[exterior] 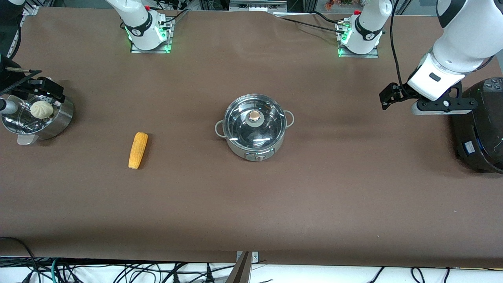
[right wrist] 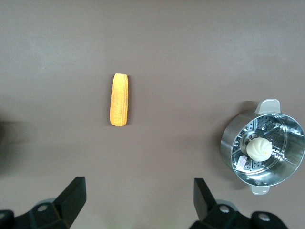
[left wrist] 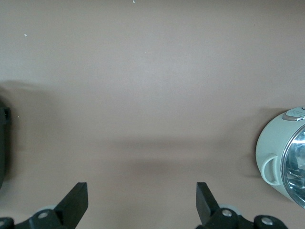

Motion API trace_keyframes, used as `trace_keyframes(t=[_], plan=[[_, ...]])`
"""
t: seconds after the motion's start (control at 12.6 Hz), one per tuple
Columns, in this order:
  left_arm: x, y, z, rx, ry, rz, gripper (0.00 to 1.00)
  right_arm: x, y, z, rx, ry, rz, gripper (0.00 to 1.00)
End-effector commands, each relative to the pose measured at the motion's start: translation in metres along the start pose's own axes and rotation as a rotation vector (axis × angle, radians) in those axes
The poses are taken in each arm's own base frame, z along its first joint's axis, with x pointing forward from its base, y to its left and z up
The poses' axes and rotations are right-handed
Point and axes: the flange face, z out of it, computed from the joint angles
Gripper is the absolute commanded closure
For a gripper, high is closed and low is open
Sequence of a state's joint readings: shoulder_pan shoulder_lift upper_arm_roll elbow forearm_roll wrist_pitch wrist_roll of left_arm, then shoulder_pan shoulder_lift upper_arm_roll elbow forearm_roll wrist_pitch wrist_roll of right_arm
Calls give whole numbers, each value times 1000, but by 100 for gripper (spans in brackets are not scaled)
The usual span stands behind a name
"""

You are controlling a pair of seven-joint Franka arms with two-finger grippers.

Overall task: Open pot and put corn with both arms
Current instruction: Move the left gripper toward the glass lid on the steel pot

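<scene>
While the pot (exterior: 254, 131) sits near the middle of the table (exterior: 251, 204) with its glass lid (exterior: 254, 123) on and the copper-coloured knob (exterior: 255, 115) on top, the corn (exterior: 138, 150) lies flat on the bare cloth toward the right arm's end, well apart from the pot and a little nearer the front camera. In the left wrist view only a slice of the pot (left wrist: 282, 160) shows, cut off at the frame edge with one loop handle (left wrist: 270, 170) visible.

At the right arm's end stands a steamer basket (exterior: 59, 118) holding a pale bun (exterior: 41, 109); the right gripper (right wrist: 139, 194), fingers spread wide and empty, is over the cloth near it, though the front view crops most of it away.

The left gripper (left wrist: 142, 200), also wide open and empty, hangs over bare table beside a large black cooker (exterior: 481, 129), itself partly cut off.
</scene>
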State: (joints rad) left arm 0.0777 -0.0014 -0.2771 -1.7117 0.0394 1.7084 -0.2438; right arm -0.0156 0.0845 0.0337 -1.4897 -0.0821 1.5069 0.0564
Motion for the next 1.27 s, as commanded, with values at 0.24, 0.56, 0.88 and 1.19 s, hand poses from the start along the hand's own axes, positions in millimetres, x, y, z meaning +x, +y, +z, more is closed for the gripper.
trace_keyframes(t=[0.24,0.56,0.88,1.19], plan=[[1,-3,-6,6,16,5,0,2,2,-6,-11,2,-4,0],[5,-4,-6,3,14,6,0,2,2,-6,-11,2,-4,0],[5,-2,-7,7,17,9,0,2,3,-5,-11,0,-2,0],[5,-2,-7,6,16,10,0,1,3,-6,-11,2,-2,0]])
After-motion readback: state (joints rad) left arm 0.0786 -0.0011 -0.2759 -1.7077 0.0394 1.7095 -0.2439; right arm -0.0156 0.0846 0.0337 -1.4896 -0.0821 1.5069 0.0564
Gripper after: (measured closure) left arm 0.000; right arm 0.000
